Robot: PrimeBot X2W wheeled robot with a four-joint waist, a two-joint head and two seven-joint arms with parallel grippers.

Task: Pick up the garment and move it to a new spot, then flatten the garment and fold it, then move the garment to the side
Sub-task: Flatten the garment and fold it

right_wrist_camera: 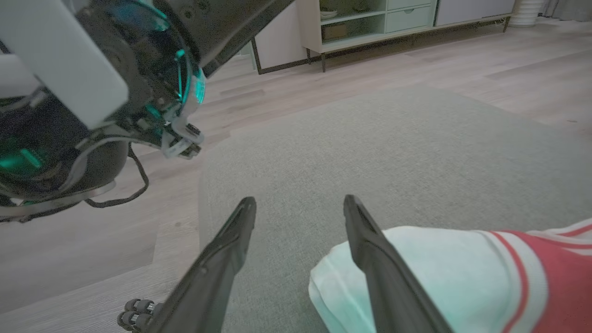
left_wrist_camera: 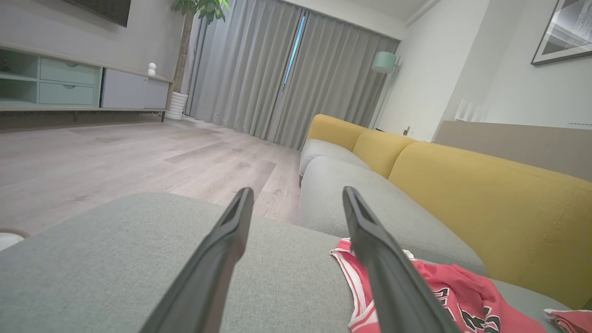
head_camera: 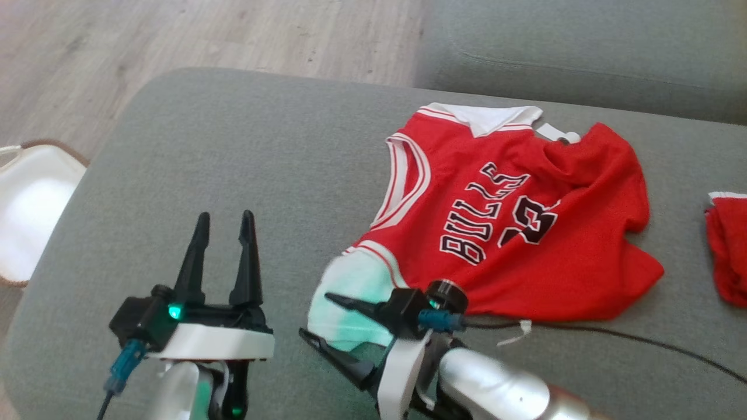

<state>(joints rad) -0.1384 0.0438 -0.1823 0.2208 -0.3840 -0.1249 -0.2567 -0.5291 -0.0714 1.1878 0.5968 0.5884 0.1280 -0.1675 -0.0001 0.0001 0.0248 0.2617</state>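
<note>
The garment (head_camera: 508, 233), a red sleeveless jersey with white trim and black lettering, lies partly crumpled on the grey cushion (head_camera: 233, 151). Its white end points toward me. My right gripper (head_camera: 314, 315) stands open at that white end, fingers pointing left. In the right wrist view the gripper (right_wrist_camera: 299, 199) has one finger over the white cloth (right_wrist_camera: 439, 273), and grey cushion shows in the gap. My left gripper (head_camera: 224, 216) is open over bare cushion, left of the jersey. In the left wrist view the open gripper (left_wrist_camera: 297, 190) has the jersey (left_wrist_camera: 462, 286) just right of its fingers.
Another red cloth (head_camera: 729, 245) lies at the cushion's right edge. A black cable (head_camera: 642, 341) trails across the cushion near the jersey's hem. A white basket (head_camera: 29, 204) stands on the wood floor to the left. A second grey cushion (head_camera: 583, 52) and yellow backrest (left_wrist_camera: 485, 194) lie beyond.
</note>
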